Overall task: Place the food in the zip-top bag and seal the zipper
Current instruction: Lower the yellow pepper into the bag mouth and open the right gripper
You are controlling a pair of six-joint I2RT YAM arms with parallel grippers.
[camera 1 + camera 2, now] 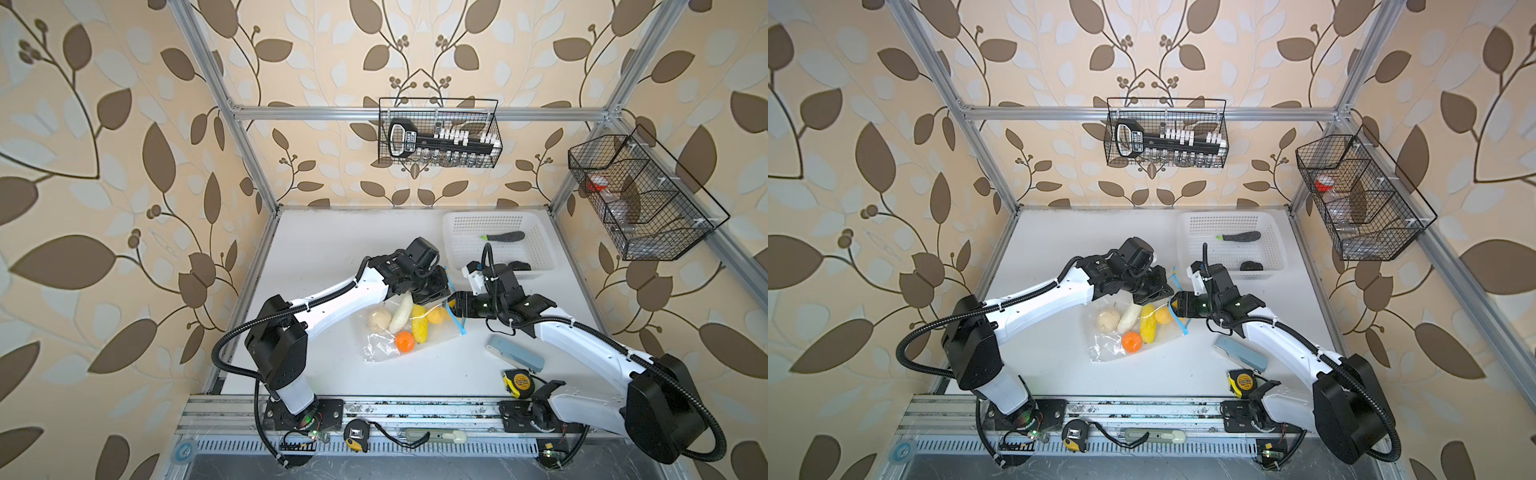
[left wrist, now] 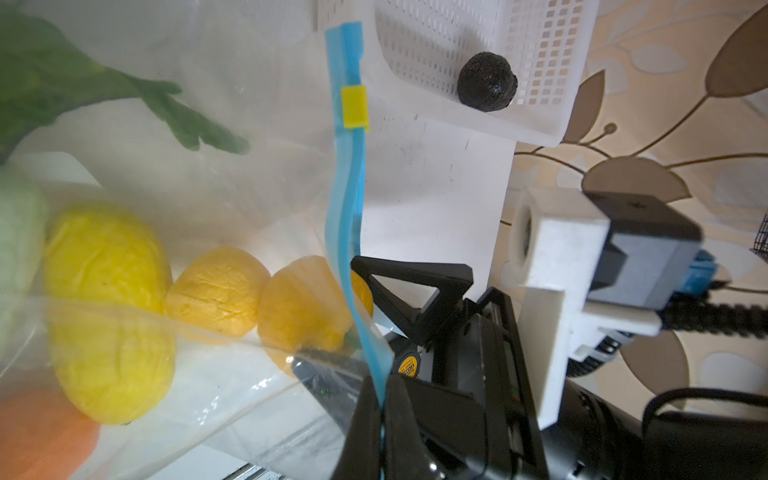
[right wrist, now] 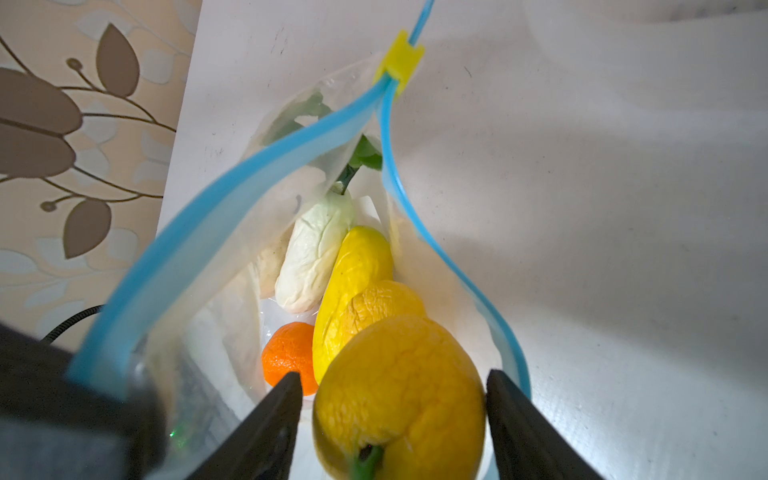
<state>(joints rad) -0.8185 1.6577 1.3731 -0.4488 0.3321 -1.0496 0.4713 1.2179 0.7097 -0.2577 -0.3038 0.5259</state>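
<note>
One zip-top bag (image 1: pixel 374 353), eight food pieces (image 1: pixel 404 341), one white basket (image 1: pixel 451 218), two wire baskets (image 1: pixel 457 162), two tape measures (image 1: pixel 519 383), one case (image 1: pixel 517 354).

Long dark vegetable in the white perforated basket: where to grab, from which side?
Mid-body of the long dark vegetable, from above, jaws across its narrow width. It lies flat inside the white perforated basket, whose walls likely block a side approach.

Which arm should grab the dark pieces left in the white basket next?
Right, probably. The left gripper is clamped on the zipper, holding the zip-top bag open; the right gripper, jaws apart around a yellow fruit at the mouth, sits beside the basket.
</note>
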